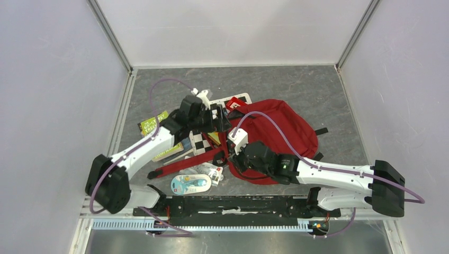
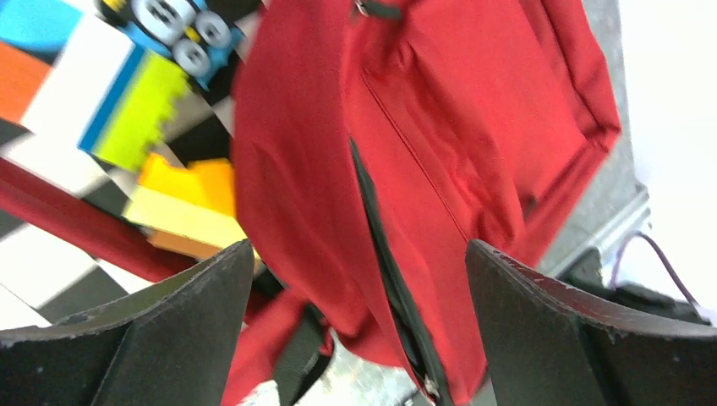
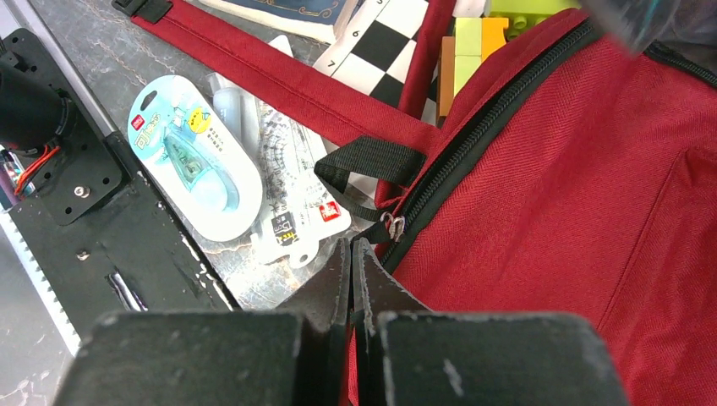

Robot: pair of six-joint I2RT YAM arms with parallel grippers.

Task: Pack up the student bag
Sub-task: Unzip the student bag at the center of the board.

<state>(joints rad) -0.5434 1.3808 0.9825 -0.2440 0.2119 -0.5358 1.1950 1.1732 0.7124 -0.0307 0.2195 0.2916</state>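
The red student bag lies in the middle of the table with its zipper edge toward the left. My left gripper hangs open above the bag's left side; in the left wrist view its jaws stand wide apart over the red fabric and the black zipper. My right gripper is at the bag's near-left corner. In the right wrist view its jaws are pressed together with red bag fabric in the slit, just below the metal zipper pull.
A correction tape pack and a ruler pack lie by the table's near edge. A chessboard, building blocks, a red shoulder strap and books lie left of the bag. The black base rail runs along the front.
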